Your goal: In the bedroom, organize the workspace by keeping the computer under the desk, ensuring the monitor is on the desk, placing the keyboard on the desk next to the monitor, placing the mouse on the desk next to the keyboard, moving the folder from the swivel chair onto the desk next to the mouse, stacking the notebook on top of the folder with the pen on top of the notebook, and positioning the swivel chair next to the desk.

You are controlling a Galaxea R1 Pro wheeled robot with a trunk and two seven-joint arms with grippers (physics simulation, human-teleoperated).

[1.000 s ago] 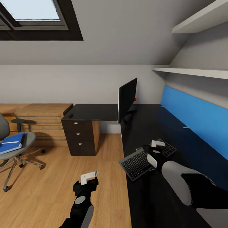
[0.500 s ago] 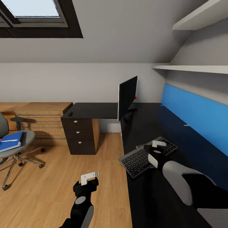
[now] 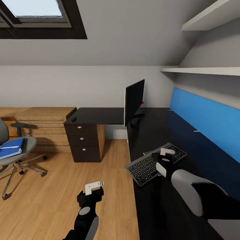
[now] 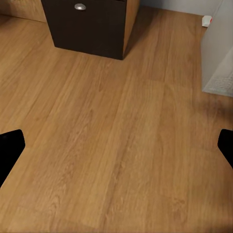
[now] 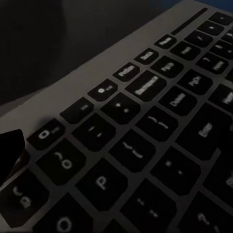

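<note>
The glossy black desk (image 3: 156,133) runs along the blue back panel. On it the monitor (image 3: 134,101) stands edge-on to me. The keyboard (image 3: 144,168) lies askew on the desk, one corner out past the front edge. My right gripper (image 3: 164,156) hovers low over the keyboard's keys (image 5: 141,121); one dark fingertip (image 5: 9,153) stands wide at the side, so it looks open. My left gripper (image 3: 92,188) hangs open over the wood floor (image 4: 111,136). The swivel chair (image 3: 18,153) stands far left, carrying the blue folder (image 3: 11,148) with a thin white object on top.
A dark drawer unit (image 3: 84,141) closes the desk's far end, and a small dark object (image 3: 73,120) lies on the top above it. A low light-wood cabinet (image 3: 43,128) stands behind the chair. A light grey box side (image 4: 221,53) stands on the floor below the desk.
The camera has tilted a little, shifting the whole picture. My right gripper has eased slightly back over the keyboard. The left arm holds still.
</note>
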